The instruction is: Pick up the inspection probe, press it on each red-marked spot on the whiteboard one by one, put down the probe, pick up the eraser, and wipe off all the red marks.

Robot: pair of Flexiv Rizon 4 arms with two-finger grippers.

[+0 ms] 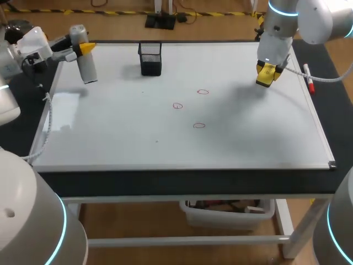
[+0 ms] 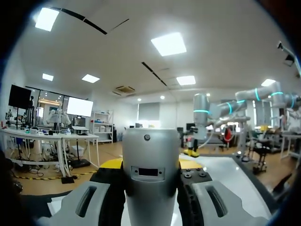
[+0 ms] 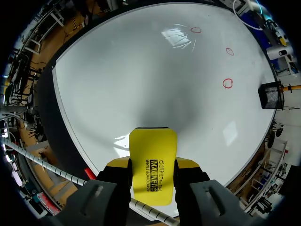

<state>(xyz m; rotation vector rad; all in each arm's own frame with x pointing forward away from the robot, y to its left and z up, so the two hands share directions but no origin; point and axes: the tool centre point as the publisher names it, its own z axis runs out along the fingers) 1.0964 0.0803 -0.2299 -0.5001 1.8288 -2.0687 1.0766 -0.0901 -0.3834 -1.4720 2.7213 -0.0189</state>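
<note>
Head view: right gripper (image 1: 268,70) clamped on yellow eraser (image 1: 265,78), over right part of whiteboard (image 1: 121,138). Eraser judged light, stiff; best gripped across narrow flanks. Left gripper (image 1: 83,49) closed around grey probe (image 1: 86,67) at far-left corner; probe judged rigid, smooth. Count: three red marks (image 1: 203,91), one eraser, one probe, one mesh holder (image 1: 150,59).

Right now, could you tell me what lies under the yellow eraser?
Bare, shadowed white whiteboard; the red circle marks lie elsewhere. What the yellow block eraser itself covers cannot be seen.
</note>
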